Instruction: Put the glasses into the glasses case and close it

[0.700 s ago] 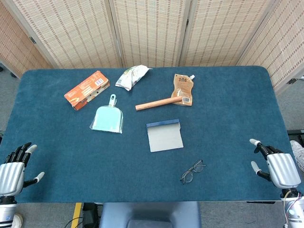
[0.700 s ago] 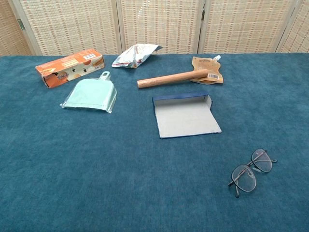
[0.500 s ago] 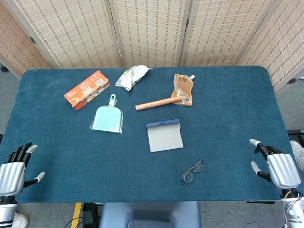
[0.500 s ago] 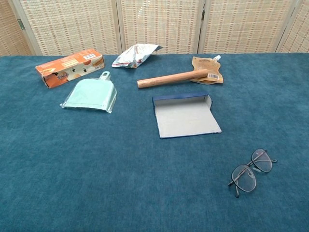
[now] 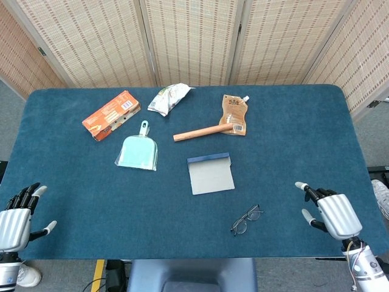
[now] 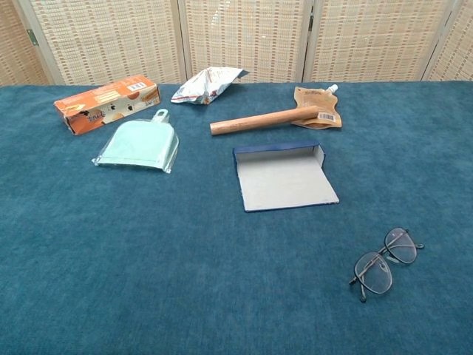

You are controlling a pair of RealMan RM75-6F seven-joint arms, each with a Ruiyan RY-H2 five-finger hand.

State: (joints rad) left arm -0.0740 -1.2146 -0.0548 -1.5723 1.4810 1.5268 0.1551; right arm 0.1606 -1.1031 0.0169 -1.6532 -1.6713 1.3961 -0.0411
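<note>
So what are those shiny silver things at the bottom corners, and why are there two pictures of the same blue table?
Those are a robot's two hands. The left hand and the right hand both hover open at the near edge of the table, holding nothing. One camera sits up at the robot's head and looks down; the other sits at its chest and looks across, so low that no hands show in it. On the blue cloth lie wire glasses, an open glasses case, a wooden stick, a brown spouted pouch, an orange box, a crinkly snack bag and a mint-green dustpan. The glasses belong in the case, but nothing has touched them yet.
</note>
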